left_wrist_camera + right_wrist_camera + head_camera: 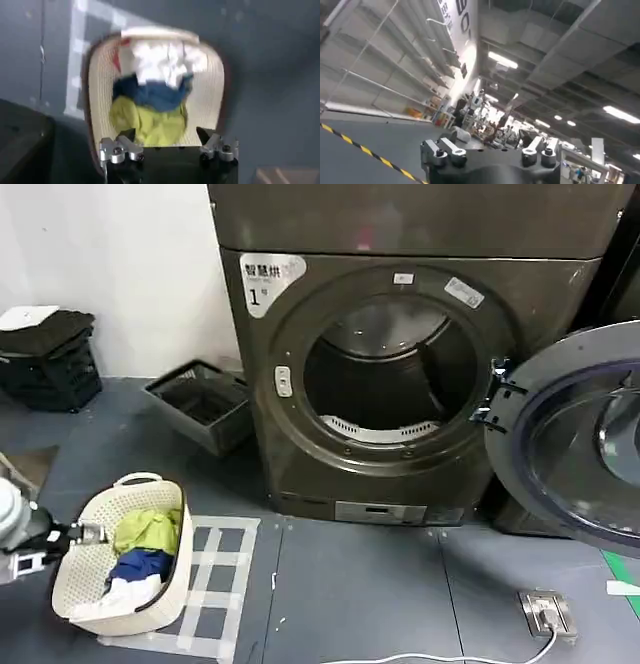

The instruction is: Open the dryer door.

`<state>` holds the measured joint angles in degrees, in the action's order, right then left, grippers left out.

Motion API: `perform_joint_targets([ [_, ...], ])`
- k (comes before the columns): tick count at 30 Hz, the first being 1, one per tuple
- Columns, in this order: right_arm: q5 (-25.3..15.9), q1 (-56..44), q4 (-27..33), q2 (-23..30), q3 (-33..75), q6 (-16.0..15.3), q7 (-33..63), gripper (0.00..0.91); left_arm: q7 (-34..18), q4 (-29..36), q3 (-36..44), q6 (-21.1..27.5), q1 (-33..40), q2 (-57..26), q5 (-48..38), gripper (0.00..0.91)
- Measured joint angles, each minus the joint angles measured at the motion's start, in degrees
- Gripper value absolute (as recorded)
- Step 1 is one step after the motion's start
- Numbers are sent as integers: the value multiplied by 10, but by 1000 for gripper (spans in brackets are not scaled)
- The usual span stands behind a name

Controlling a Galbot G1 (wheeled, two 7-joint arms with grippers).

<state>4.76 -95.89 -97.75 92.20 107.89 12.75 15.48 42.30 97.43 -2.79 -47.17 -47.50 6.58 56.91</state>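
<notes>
The left gripper (169, 148) is held low at the robot's left, just above the near rim of a cream laundry basket (166, 584); its fingers (119, 149) are spread apart and nothing is gripped between them. In the basket, yellow-green, blue and white clothes (152, 95) are heaped. The right gripper (490, 152) is pointed up and away toward shelving and ceiling lights, its fingers likewise parted and empty, well clear of the machine.

Further out, the dryer door (575, 439) is swung fully open to the robot's right, hung on its hinge (493, 396) at the right side of the opening, with the inner face of its glass turned toward the room. The drum (390, 374) is exposed and appears empty. A dark crate (200, 404) is set on the floor beside the dryer's left side.

The task is judged to be complete: the door is wide open and neither gripper is touching it. Nothing is seen to be left to do.
</notes>
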Motion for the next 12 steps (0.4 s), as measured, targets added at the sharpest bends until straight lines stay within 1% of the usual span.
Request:
perform_joint_targets([
  [2, 0, -1, 0, 0, -1, 1, 0, 907, 3, 5, -6, 0, -21, -4, -26, 907],
  [4, 0, -3, 0, 0, -1, 2, 0, 907, 5, 9, -11, 0, -35, -4, -30, 907],
  [12, 0, -4, 1, 0, 1, 4, 0, 907, 8, 10, -17, 0, -46, -6, -32, 907],
])
